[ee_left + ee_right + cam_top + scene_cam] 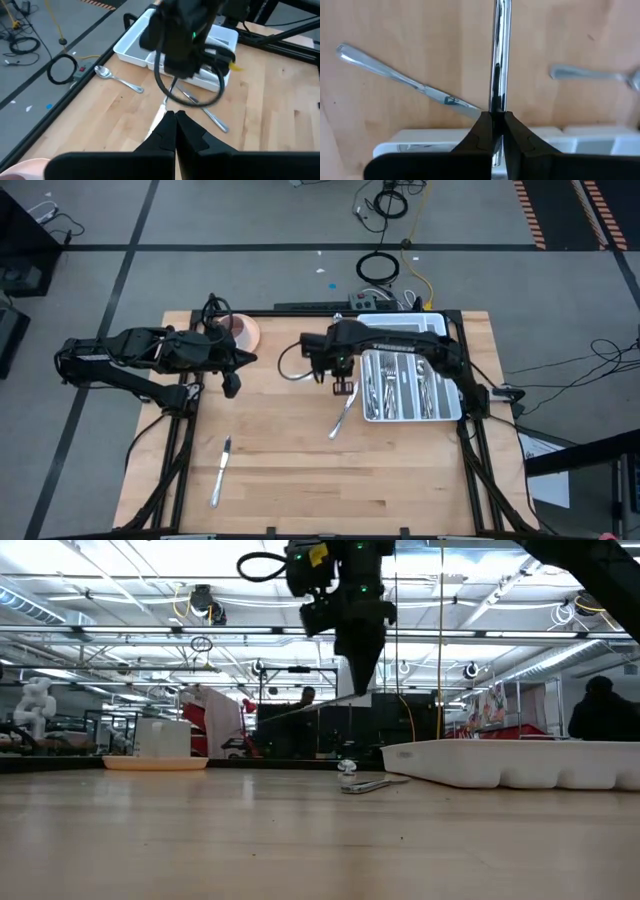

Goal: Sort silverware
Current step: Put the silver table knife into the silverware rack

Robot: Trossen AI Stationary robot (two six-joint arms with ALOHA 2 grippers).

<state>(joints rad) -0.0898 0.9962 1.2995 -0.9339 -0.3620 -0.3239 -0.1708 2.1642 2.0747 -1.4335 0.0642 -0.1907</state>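
Observation:
My right gripper (pixel 345 388) hangs high over the table's middle, pointing down, and is shut on a slim piece of silverware (pixel 499 60). That piece also shows slanting toward the left. A knife (pixel 405 80) and a spoon (pixel 600 75) lie flat on the wood below it. Another knife (pixel 220 470) lies near the front left. The white tray (pixel 458 412) at the right holds several sorted pieces. My left gripper (pixel 232 385) hovers shut at the left, touching nothing. My right gripper pinches the piece's shiny shaft (pixel 498 100) between its two fingertips, from above, with the fingers pointing down. The piece sticks out past the tips and runs out of the wrist view. The gripper (pixel 360 680) stands well above the table. Which end it has, I cannot tell.
A pink saucer with a cup (pixel 243 330) stands at the far left of the table. The tray's long wall (pixel 500 765) lies close to the right of the loose spoon (pixel 362 783). Bare wood stretches along the near half of the table.

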